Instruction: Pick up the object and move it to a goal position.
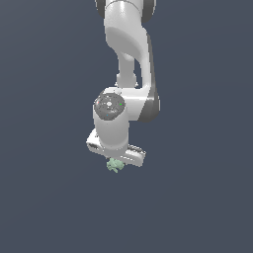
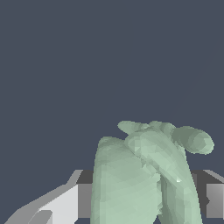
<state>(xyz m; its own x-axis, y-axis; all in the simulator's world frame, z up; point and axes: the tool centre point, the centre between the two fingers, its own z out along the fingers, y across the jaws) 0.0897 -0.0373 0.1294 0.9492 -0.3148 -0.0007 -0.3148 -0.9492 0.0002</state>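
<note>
Now fingers (image 1: 116, 160) closed around mint figure (image 1: 114, 165); plain dark ground open all round.

White arm, tool (image 1: 115, 159) pointing down

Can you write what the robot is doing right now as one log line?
gripper: around object | object: mint-green, lumpy, between fingers | grip state: unclear

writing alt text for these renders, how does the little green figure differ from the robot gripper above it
Colour: the figure is pale mint green; the gripper is white with grey parts.
Size: in the exterior view the figure is far smaller than the gripper.
Shape: the figure is lumpy with rounded nubs; the gripper is smooth and blocky.
Both sit against a plain dark blue-grey background.
</note>
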